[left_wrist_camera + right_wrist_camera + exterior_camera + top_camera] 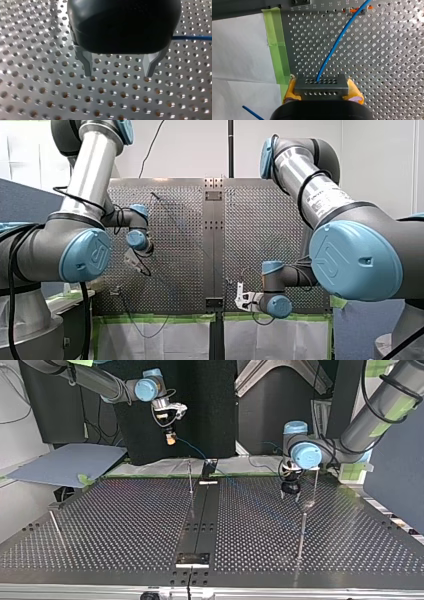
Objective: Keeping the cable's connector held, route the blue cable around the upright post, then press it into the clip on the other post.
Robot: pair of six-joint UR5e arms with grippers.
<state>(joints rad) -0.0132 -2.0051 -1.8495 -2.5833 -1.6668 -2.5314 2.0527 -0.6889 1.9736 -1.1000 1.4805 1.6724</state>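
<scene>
My left arm [45, 245] and my right arm [325, 195] are showing silver tubes [92, 167], blue caps [85, 255], black cables [11, 270]; my right gripper [322, 86] is wearing yellow pads [290, 90], my left gripper [119, 73] metal fingers [86, 62].

You are looking at a robotics lab, not a home or a shop. A left arm [82, 190] and a right arm [325, 195], both jointed industrial robot arms in silver and grey with blue joint caps, reach over a perforated metal bench plate [125, 525] drilled in a regular grid of mounting holes. Thin upright metal posts [302, 532] stand fixed in that grid. Strips of green tape [274, 37] run where the plate's edge meets white sheeting [239, 50]. On the arms' side hangs a black backdrop curtain [200, 405]; across from them you see plain white walls [380, 160].
</scene>
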